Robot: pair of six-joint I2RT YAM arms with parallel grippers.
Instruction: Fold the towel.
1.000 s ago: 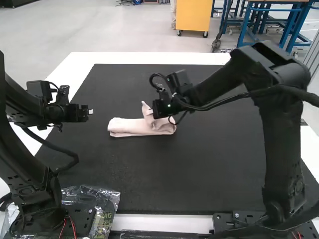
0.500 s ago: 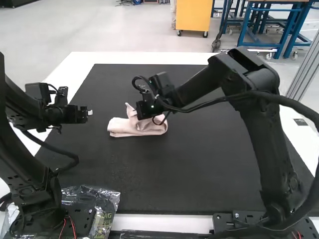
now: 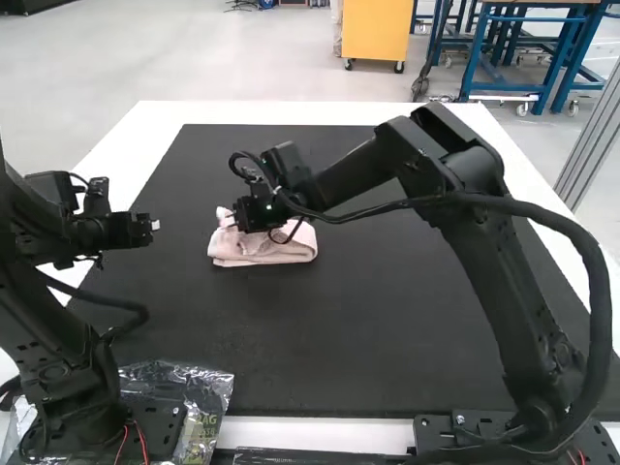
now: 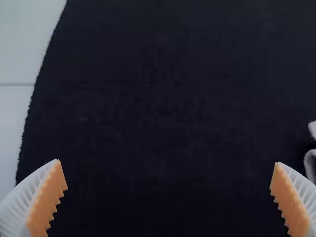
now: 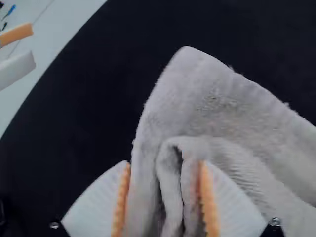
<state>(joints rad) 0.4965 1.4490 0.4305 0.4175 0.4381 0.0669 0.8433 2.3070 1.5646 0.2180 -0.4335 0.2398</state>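
Left gripper (image 3: 155, 225) near counter's (image 3: 291, 112) left edge, fingers wide, empty. Towel (image 3: 260, 250) a layered bundle, left of mid-counter. Right gripper (image 5: 165, 162) is opening around folds at its end. Likely mid fold-over; next: lower, release, flatten (layers may spring back).

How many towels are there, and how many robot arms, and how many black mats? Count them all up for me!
Towel: 1 (pink towel)
Robot arms: 2 (left arm, right arm)
Black mat: 1
Total: 4
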